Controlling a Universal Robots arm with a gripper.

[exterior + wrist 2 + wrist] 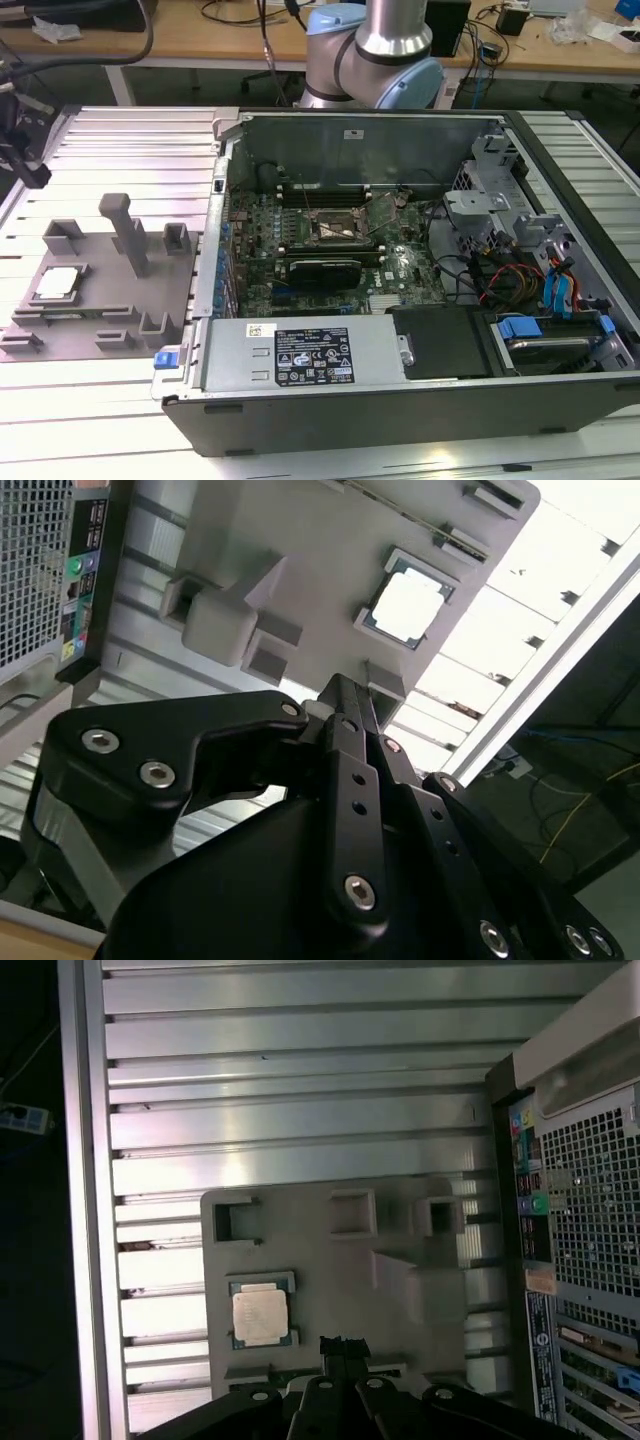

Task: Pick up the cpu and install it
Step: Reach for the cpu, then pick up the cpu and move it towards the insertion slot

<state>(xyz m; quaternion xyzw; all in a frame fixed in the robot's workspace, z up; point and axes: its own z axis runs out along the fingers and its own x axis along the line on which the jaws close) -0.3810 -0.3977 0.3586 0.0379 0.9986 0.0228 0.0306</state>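
Silvery metal covers the top of the cpu (260, 1317), which lies flat in a shallow pocket of the grey fixture plate (330, 1260), at the exterior view's left and well apart from the open computer case (420, 415). The chip is judged to be light, stiff and thin, with a smooth lid that would offer little friction. Its underside is likely delicate, so hold is best taken on two opposite edges of the darker rim, and it should be kept level. Low raised lips of the pocket are seen just beside the chip on at least two sides, so little room is left for fingers there, and the sides where the lips break off are judged the better approach. Further out on the plate, an upright post (122, 228) and several small blocks stand up and could be struck on a low sideways path. The plate rests on a slotted aluminium table (300, 1050). Inside the case, the motherboard socket (335, 226) is ringed by cards and cables, with the power supply (305, 355) along the near wall. The gripper (343, 1346) is seen near the cpu but apart from it, its fingers drawn together on nothing
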